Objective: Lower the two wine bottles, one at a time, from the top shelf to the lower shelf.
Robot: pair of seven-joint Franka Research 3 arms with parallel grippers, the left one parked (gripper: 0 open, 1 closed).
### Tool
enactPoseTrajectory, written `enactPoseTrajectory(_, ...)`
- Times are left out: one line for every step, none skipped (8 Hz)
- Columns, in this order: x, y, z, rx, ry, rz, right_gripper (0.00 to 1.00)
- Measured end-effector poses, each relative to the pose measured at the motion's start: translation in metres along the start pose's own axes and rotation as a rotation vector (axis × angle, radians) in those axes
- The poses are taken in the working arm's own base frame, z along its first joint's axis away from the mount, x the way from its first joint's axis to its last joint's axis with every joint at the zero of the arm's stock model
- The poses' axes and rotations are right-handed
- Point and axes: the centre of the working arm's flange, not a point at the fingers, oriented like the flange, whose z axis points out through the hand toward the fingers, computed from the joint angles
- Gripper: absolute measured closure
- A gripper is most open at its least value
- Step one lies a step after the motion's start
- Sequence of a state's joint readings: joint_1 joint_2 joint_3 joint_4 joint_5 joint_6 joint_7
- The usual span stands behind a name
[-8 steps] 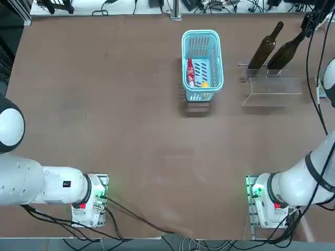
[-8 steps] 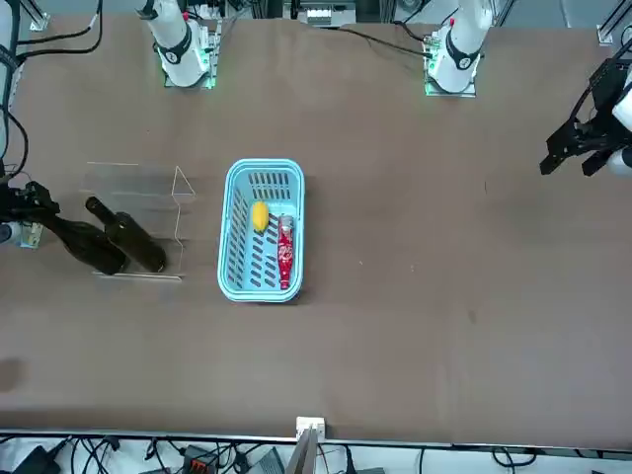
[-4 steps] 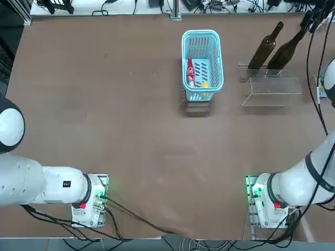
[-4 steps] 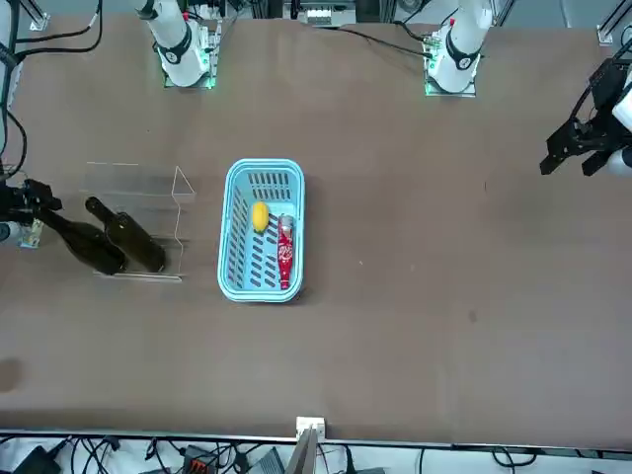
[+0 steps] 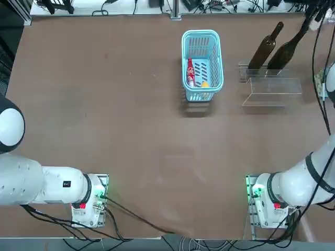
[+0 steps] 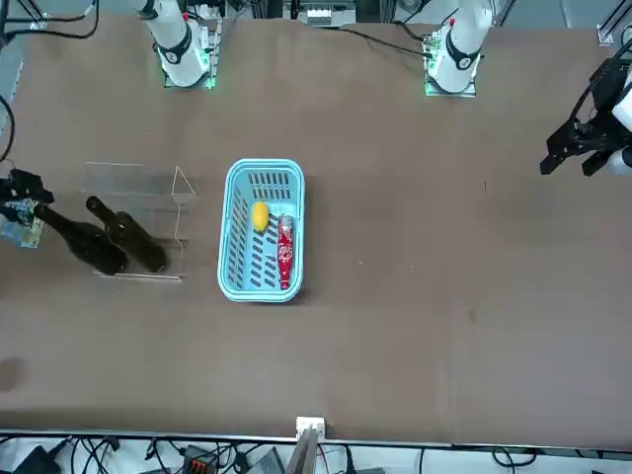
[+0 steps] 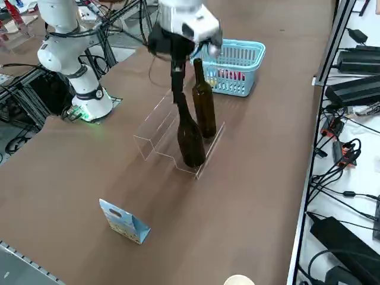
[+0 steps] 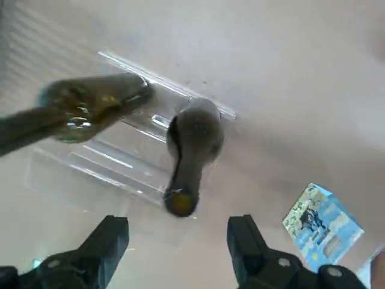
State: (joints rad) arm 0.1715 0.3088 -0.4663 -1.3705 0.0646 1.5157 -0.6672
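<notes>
Though open, R pincer (image 8: 178,224) by dk-glass btl (image 8: 197,133)

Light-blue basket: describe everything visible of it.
The light-blue plastic basket is a rounded rectangle with a broad rim and slotted walls and floor. It sits upright on the brown table, its long side running from the arms' bases toward the far edge, to the left of the clear stand in the top view. A red bottle and a yellow item lie inside.
</notes>
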Motion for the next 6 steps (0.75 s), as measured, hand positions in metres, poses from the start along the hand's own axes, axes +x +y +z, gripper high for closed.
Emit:
enactPoseTrajectory(-0.002, -0.019, -0.03, -0.004, 0.035, 0.034, 0.0)
enactPoseTrajectory(-0.005, -0.044, -0.06, -0.005, 0.08, 0.083, 0.0)
enactPoseTrajectory(-0.014, -0.068, -0.088, 0.0, 0.122, 0.136, 0.0)
enactPoseTrajectory(-0.028, -0.09, -0.112, 0.017, 0.142, 0.186, 0.0)
enactPoseTrajectory(-0.041, -0.109, -0.129, 0.034, 0.147, 0.228, 0.0)
enactPoseTrajectory(-0.049, -0.127, -0.139, 0.046, 0.152, 0.261, 0.0)
